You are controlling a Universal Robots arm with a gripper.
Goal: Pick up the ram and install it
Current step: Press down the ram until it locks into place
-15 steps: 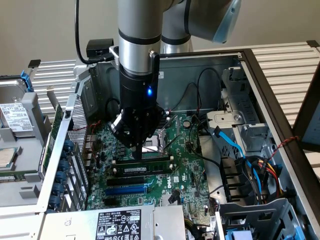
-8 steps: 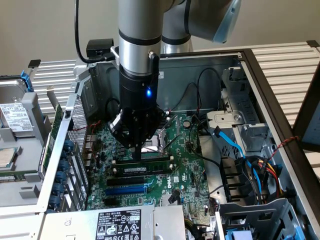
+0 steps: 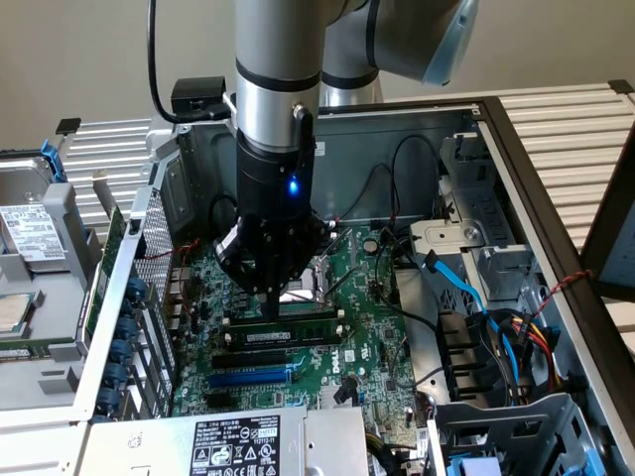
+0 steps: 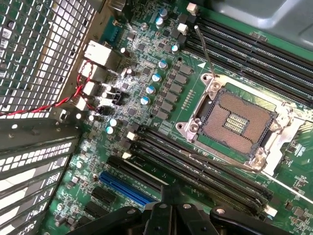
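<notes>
Closed gripper (image 3: 272, 295) above seated ram (image 3: 283, 334)

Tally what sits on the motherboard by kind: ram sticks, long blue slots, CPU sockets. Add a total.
ram: 1
long blue slot: 1
CPU socket: 1
Total: 3
</notes>
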